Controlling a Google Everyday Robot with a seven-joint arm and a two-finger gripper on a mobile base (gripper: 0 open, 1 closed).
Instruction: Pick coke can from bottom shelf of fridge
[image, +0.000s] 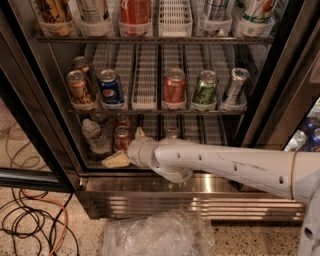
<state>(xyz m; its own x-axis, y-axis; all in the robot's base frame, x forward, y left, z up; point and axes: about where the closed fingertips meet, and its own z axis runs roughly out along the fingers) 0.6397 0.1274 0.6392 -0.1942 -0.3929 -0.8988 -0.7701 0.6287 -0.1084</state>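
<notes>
The fridge stands open in the camera view. The coke can, small and red with a silver top, stands at the left of the bottom shelf in a white ribbed lane. My gripper reaches in from the right on a white arm and sits just in front of the can. Its cream fingers are spread, one low and left, one above right. They hold nothing. The wrist hides the can's lower right side.
A second red can stands behind the coke can, a clear plastic bottle to its left, another can to the right. The rack above holds several cans. A ribbed steel base panel, a plastic bag and floor cables lie below.
</notes>
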